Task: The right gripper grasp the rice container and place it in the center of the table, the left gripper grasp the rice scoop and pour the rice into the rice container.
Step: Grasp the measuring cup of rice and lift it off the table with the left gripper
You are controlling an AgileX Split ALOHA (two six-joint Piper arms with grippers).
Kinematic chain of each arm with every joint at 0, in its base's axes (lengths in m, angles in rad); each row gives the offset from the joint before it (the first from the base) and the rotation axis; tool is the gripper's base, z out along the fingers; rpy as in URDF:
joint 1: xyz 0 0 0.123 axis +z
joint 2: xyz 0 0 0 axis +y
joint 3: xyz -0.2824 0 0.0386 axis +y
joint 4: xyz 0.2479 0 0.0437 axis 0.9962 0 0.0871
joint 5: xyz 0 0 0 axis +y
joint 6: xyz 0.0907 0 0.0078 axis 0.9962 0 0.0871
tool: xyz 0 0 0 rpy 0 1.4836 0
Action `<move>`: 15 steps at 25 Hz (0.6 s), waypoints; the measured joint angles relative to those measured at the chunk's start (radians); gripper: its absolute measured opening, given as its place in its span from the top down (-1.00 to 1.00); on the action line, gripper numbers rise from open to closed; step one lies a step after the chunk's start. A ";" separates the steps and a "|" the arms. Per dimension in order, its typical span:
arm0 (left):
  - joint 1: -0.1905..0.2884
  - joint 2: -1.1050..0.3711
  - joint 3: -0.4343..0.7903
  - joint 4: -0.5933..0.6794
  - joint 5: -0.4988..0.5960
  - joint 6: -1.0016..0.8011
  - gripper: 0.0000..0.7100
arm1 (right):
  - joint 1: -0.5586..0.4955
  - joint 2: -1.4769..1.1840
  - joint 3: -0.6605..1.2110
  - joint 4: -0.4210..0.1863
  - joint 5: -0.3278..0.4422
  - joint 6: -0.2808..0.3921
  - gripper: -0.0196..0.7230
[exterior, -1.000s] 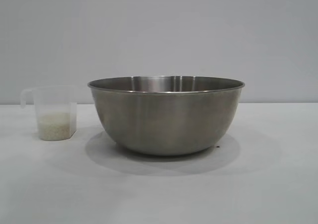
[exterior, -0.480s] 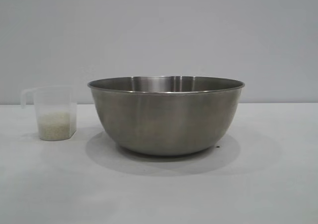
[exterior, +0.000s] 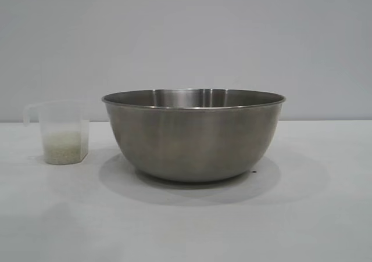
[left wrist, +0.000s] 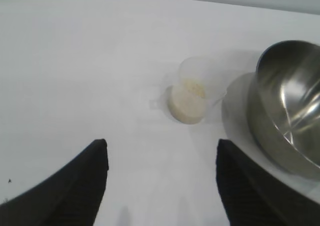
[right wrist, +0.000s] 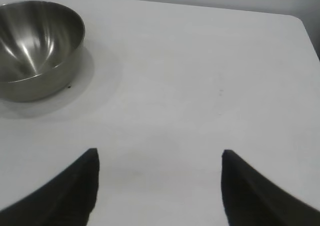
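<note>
1. A plain white bench [exterior: 314, 215] runs below a bare grey wall [exterior: 186, 35]; two things stand on it, and two pincers show only in their own wrist views.

2. Farthest left in the exterior view stands one rice scoop [exterior: 61, 133] — a clear plastic cup, upright, its handle pointing away from the bowl. A layer of rice [exterior: 61, 146] fills its lower part.

3. The left pincer [left wrist: 162, 186] hangs above bare bench with its two black fingers [left wrist: 85, 181] spread wide, grasping nothing. The scoop [left wrist: 190, 95] stands well ahead of it, untouched.

4. Just right of the scoop, apart from it, sits one rice container [exterior: 193, 134] — a large steel bowl, upright near the middle of the bench. No rice can be made out in the part of its inside that the wrist views show.

5. The right pincer [right wrist: 160, 186] is likewise spread and holds nothing, over bare bench; the bowl [right wrist: 37, 45] lies well away from it.
</note>
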 joint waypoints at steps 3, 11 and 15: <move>-0.020 0.045 0.000 -0.002 -0.024 0.021 -0.29 | 0.000 0.000 0.000 0.000 0.000 0.000 -0.24; -0.249 0.256 0.000 -0.002 -0.182 0.067 -0.29 | 0.000 0.000 0.000 0.000 0.000 0.000 -0.24; -0.351 0.342 0.010 0.000 -0.327 0.068 -0.29 | 0.000 0.000 0.000 0.000 0.000 0.000 -0.24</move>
